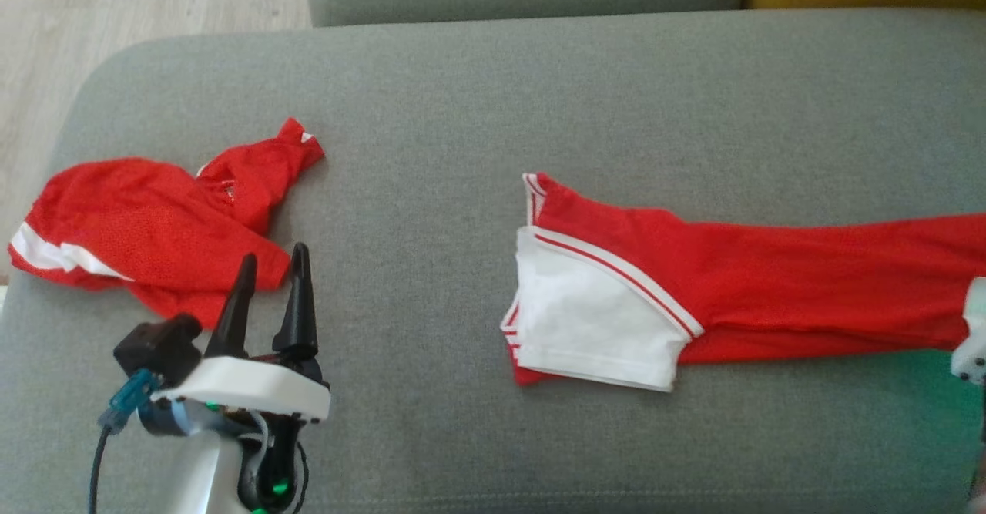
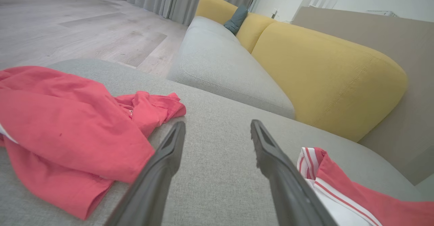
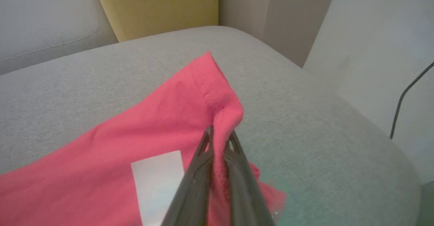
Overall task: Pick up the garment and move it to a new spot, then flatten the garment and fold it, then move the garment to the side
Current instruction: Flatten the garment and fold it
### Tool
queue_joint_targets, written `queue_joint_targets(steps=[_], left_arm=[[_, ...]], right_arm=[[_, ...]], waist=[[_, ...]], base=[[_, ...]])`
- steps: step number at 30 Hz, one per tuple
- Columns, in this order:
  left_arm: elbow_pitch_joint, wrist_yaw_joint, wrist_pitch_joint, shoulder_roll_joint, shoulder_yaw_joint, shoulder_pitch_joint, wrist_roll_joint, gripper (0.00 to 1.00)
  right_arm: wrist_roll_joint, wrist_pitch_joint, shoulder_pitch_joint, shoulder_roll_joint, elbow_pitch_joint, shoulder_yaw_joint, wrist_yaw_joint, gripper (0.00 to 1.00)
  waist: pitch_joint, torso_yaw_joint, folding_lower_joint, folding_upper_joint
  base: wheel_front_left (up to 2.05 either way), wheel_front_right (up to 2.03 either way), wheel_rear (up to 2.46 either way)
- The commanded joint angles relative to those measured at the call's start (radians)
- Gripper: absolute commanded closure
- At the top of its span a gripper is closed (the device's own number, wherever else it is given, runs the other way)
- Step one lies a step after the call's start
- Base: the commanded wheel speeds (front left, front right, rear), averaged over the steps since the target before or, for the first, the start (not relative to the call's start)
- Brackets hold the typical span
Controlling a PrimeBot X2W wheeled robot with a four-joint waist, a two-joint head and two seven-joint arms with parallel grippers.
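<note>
A long red garment (image 1: 770,290) with a white panel and white stripes lies stretched across the right half of the grey cushion (image 1: 462,75). In the right wrist view my right gripper (image 3: 220,132) is shut on a bunched hem corner of this garment (image 3: 152,117), lifted slightly off the cushion. A pale part of the right arm (image 1: 972,333) shows at the head view's right edge. My left gripper (image 1: 273,253) stands open at the lower left, holding nothing. In the left wrist view the left gripper (image 2: 217,124) hovers over bare cushion, with the garment's striped end (image 2: 356,192) to its right.
A second, crumpled red garment (image 1: 146,221) lies at the cushion's left end, just beyond the left fingertips, and also appears as a heap (image 2: 67,124). Wood floor (image 1: 115,5) lies past the left edge. Behind are a grey seat (image 2: 220,60) and yellow cushions (image 2: 322,80).
</note>
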Motion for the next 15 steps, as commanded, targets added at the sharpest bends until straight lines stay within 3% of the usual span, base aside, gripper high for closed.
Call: queue_joint_targets(steps=[1, 4, 7, 15], left_arm=[[-0.028, 0.009, -0.012, 0.004, 0.02, -0.021, -0.012, 0.0], [-0.029, 0.018, -0.012, 0.004, 0.012, -0.008, -0.03, 0.0], [-0.031, 0.028, -0.012, 0.004, 0.003, 0.004, -0.045, 0.0], [-0.049, 0.035, -0.012, 0.004, -0.007, 0.036, -0.064, 0.0]], right_arm=[[-0.048, -0.008, -0.03, -0.003, -0.054, -0.003, -0.001, 1.0], [-0.103, 0.006, -0.042, 0.041, -0.097, -0.03, -0.001, 1.0], [-0.087, 0.029, -0.057, 0.073, -0.116, -0.007, -0.001, 1.0], [0.121, 0.117, -0.053, 0.089, -0.164, 0.201, -0.001, 1.0]], waist=[[-0.016, 0.002, 0.0, 0.0], [-0.04, 0.002, 0.0, 0.0], [-0.063, -0.001, 0.0, 0.0], [-0.104, -0.013, 0.0, 0.0]], base=[[0.0, 0.0, 0.0], [0.0, 0.0, 0.0], [0.0, 0.0, 0.0], [0.0, 0.0, 0.0]])
